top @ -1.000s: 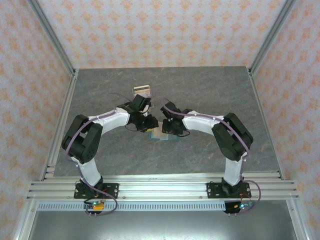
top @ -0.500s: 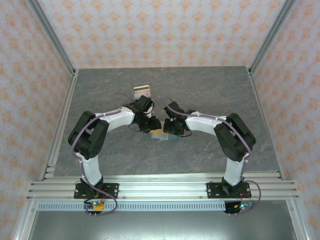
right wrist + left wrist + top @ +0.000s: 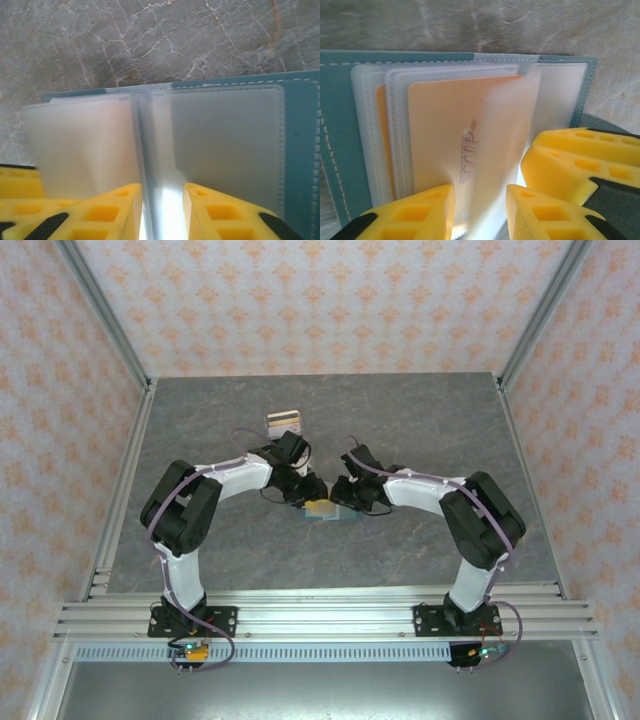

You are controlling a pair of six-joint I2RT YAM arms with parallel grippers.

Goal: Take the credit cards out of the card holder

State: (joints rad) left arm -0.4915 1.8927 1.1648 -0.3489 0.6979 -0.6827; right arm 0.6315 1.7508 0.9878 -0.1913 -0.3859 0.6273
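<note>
Grey stone-look counter had the teal card holder lying open between both arms. The orange card sat in a floppy clear sleeve. It looked stiff, light and slick, so I'd pinch its bare edge. Left hand was partly apart straddling that card, and right hand was partly apart around a sleeve.

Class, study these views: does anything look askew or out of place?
In the open card holder, the clear sleeve holding an orange card tilts up off the other sleeves, between the fingers of the left gripper, rather than lying flat.
</note>
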